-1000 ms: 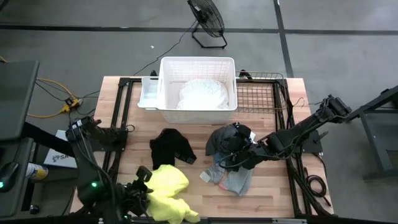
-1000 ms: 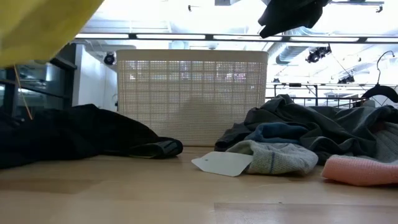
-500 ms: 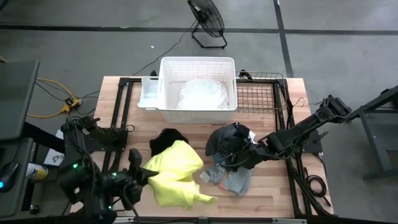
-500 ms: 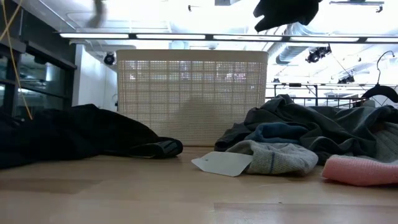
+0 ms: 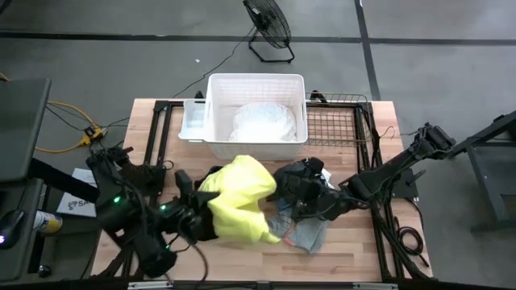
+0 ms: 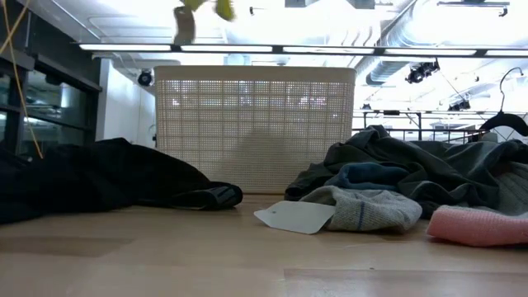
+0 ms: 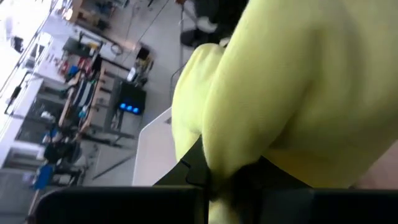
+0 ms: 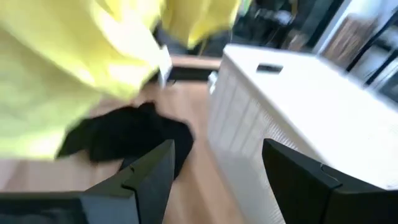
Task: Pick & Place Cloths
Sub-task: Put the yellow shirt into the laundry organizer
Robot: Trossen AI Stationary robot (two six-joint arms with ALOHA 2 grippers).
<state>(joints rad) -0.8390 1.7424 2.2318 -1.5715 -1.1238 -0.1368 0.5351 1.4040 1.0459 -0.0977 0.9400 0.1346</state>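
The left gripper [image 5: 201,216] is clamped on the yellow cloth [image 5: 240,197], which is held raised above the table [image 5: 355,246], in front of the white basket [image 5: 256,87] and partly over the black cloth [image 5: 216,172]. A white cloth [image 5: 263,121] is seen inside the basket. Further right, the right gripper [image 5: 294,189] is held with fingers apart and empty above the dark grey cloth [image 6: 429,177] pile.

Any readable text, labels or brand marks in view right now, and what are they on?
None can be read.
White tag on the table by the grey cloth pile: looks blank from here.
White paper beside the left arm's base: dark print, cut off and too small to read.
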